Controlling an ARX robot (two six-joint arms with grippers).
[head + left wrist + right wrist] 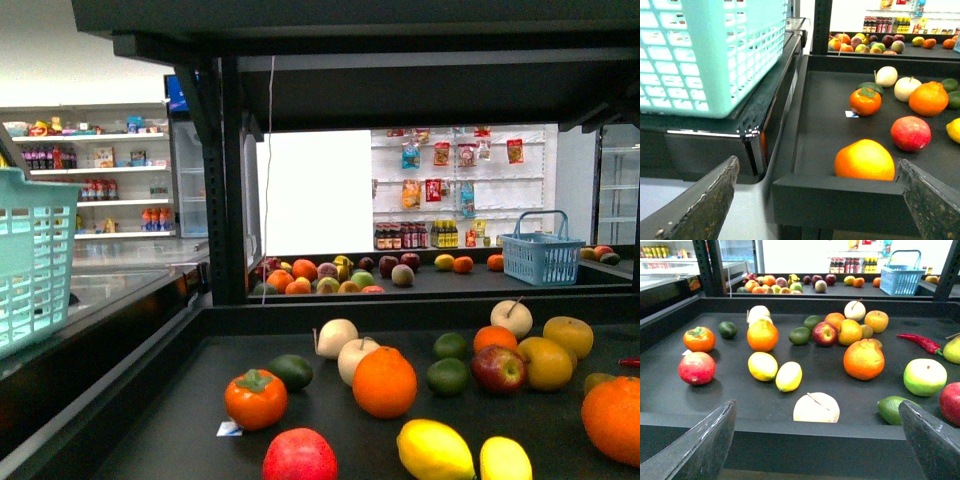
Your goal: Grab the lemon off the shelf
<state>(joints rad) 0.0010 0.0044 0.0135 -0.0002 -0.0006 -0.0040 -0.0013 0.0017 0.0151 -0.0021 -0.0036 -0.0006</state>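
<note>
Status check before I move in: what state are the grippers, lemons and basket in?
Left gripper: open, empty.
Right gripper: open, empty.
Lemons: two, lying side by side on the shelf, ungripped.
Teal basket: upright, beside the shelf.

Two of the yellow ones: the plump lemon [762, 366] and the slim lemon [789, 376]. One persimmon [699, 338], just one red chilli [922, 342], a single green apple [925, 376]. Four pale fruits [816, 407], counting across the views. And two baskets: a teal basket [30, 260], a blue basket [542, 250].
</note>
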